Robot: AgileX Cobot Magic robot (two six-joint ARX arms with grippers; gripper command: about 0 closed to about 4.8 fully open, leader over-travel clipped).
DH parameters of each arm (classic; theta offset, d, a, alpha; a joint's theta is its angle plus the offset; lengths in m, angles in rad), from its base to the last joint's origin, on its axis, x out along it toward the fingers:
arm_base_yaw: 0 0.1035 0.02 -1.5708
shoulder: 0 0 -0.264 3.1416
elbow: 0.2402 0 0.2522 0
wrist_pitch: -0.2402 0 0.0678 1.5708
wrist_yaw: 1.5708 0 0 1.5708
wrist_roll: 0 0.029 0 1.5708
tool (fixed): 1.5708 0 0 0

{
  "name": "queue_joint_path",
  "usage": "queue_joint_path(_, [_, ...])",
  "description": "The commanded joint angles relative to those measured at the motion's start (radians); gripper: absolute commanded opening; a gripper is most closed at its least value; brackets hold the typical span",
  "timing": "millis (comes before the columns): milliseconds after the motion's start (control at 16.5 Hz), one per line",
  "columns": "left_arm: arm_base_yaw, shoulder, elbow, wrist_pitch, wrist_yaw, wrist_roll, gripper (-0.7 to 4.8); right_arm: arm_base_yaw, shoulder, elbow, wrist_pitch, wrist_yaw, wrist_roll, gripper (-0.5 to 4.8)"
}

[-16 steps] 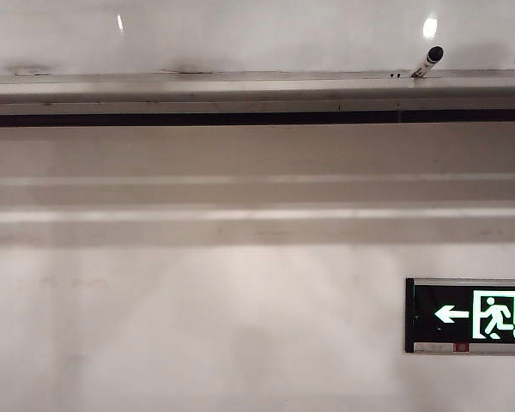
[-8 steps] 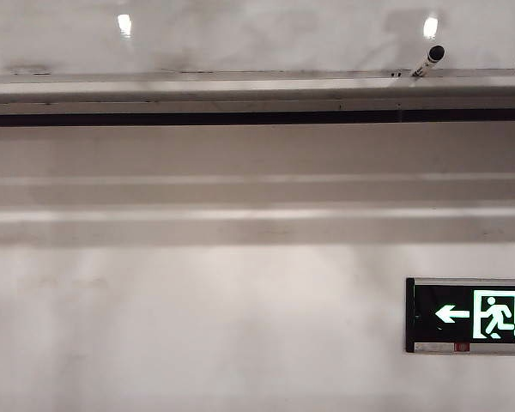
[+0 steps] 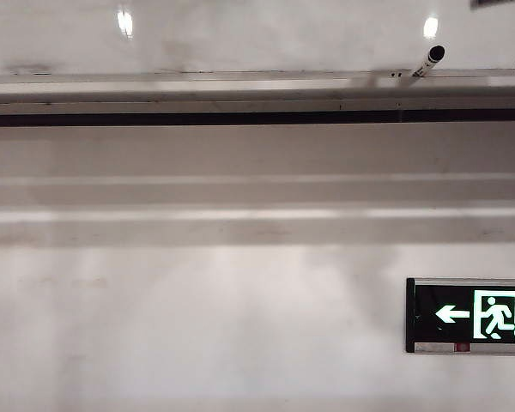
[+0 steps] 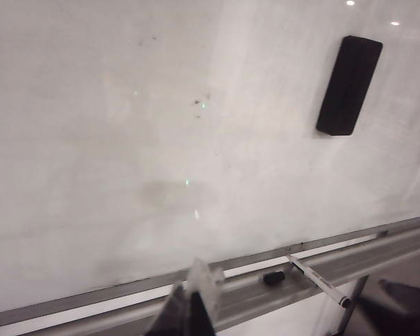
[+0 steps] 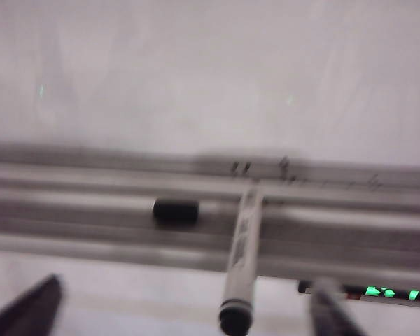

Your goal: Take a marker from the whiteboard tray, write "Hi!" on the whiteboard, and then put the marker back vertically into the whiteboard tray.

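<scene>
With my right hand spread wide and empty, the marker lies straight ahead between its fingers, cap end toward me and jutting off the whiteboard tray, barrel running crosswise over it. A small black cap also lies in the tray. My left hand hangs farther off; I cannot tell its opening.

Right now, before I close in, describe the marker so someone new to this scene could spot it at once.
Find the whiteboard, then the long silver-grey whiteboard tray along its lower edge. The marker lies across the tray, its capped end sticking out over the front lip, with the right end effector open just in front. Unlike the short black stub lying beside it, it is long with a white printed barrel and black cap.
</scene>
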State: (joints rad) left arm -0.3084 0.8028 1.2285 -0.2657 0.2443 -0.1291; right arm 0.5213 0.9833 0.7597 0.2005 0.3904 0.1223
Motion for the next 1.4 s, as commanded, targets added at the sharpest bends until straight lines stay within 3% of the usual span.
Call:
queue_joint_path(61, [0.0,-0.002,0.003,0.018,0.004,-0.002,-0.05,-0.015,0.069,-0.008,0.144,0.063,-0.009,4.4])
queue_joint_path(243, [0.0,-0.002,0.003,0.019,0.004,-0.002,-0.05,-0.071,0.165,-0.007,0.235,0.052,-0.027,4.3])
queue_joint_path(425, [0.0,-0.002,0.003,0.019,0.004,-0.002,-0.05,-0.13,0.223,-0.005,0.273,-0.058,-0.031,3.87])
queue_joint_path(790, [0.0,-0.002,0.003,0.021,0.004,-0.003,-0.05,-0.151,0.259,-0.006,0.305,-0.1,-0.099,3.85])
queue_joint_path(972, [0.0,0.001,0.003,0.026,0.004,-0.003,-0.05,-0.151,0.281,-0.005,0.306,-0.105,-0.122,2.89])
queue_joint_path(1398, [0.0,0.003,0.003,0.036,0.004,-0.003,-0.05,-0.171,0.297,-0.005,0.344,-0.102,-0.127,2.82])
